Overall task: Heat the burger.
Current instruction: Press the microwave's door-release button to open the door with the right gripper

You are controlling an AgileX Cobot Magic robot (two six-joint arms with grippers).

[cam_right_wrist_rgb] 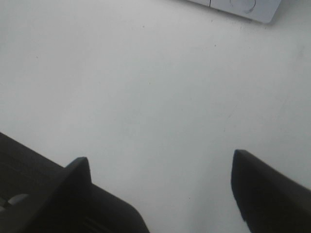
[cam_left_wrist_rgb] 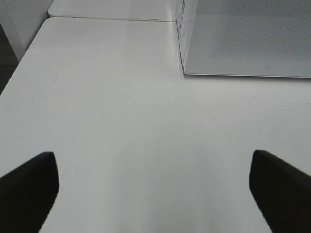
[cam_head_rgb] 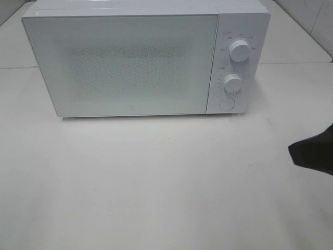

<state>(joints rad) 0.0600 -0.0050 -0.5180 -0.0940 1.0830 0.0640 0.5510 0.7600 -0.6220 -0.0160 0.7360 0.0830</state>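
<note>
The burger is not in view in any frame. A white microwave stands at the back of the white table with its door shut. Its front corner shows in the left wrist view, and its lower right corner with the round button shows in the right wrist view. My left gripper is open and empty over bare table, out of the exterior high view. My right gripper is open and empty over bare table in front of the microwave. A dark part of the right arm shows at the right edge.
The microwave panel has two round knobs and a round button on its right side. A second table surface adjoins behind the left of the microwave. The table's left edge drops to dark floor.
</note>
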